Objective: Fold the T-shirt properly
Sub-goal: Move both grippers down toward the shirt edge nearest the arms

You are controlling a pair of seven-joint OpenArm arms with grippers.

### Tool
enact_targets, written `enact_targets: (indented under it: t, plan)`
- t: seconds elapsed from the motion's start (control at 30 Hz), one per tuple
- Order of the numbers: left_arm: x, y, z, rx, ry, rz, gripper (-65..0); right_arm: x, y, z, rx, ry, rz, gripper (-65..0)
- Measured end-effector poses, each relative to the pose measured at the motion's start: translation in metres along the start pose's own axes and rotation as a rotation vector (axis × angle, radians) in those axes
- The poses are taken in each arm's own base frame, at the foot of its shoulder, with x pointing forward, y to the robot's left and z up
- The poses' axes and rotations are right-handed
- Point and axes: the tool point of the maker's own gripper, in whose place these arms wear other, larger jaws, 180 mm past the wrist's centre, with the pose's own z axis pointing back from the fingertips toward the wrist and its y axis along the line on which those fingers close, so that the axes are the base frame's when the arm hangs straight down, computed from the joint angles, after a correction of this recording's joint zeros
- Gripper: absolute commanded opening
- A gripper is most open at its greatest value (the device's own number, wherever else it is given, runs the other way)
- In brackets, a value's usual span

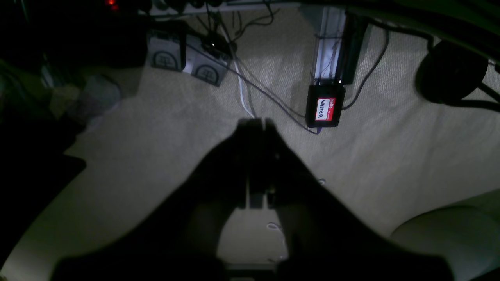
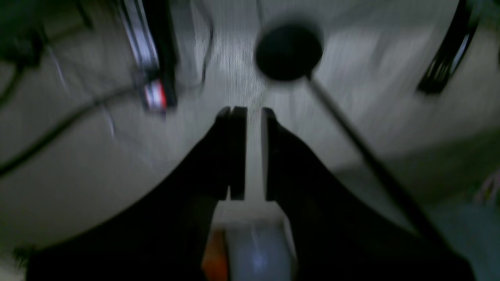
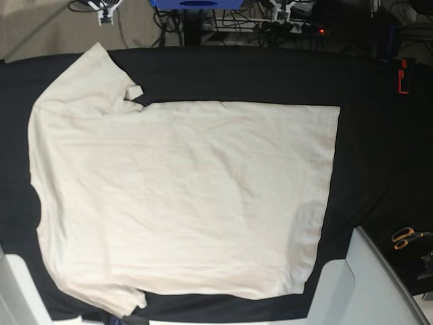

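Cream T-shirt (image 3: 183,196) lies spread flat across the black-covered desk (image 3: 365,81), collar toward the base view's left, while both arms hang above carpet, left gripper (image 1: 258,121) jaws closed, right gripper (image 2: 254,111) jaws slightly apart, holding nothing.

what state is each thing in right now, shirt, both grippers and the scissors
T-shirt: spread flat on the black cloth, unfolded, lightly wrinkled
left gripper: shut, holding nothing
right gripper: slightly open, holding nothing
scissors: lying at the table edge, handles together
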Motion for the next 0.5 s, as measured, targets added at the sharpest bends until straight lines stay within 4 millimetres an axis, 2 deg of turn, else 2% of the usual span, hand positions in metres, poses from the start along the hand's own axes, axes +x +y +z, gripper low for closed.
enact_targets:
  t: [0.17,0.5]
  plan:
    - [0.005,0.0,-0.001,0.001,-0.013,0.001,-65.0,0.025,0.008,0.001,0.044,-0.028,-0.003,-57.9]
    - [0.011,0.001,-0.001,0.001,-0.023,0.0,-65.0,0.019,0.011,0.001,0.065,-0.013,0.002,-57.8]
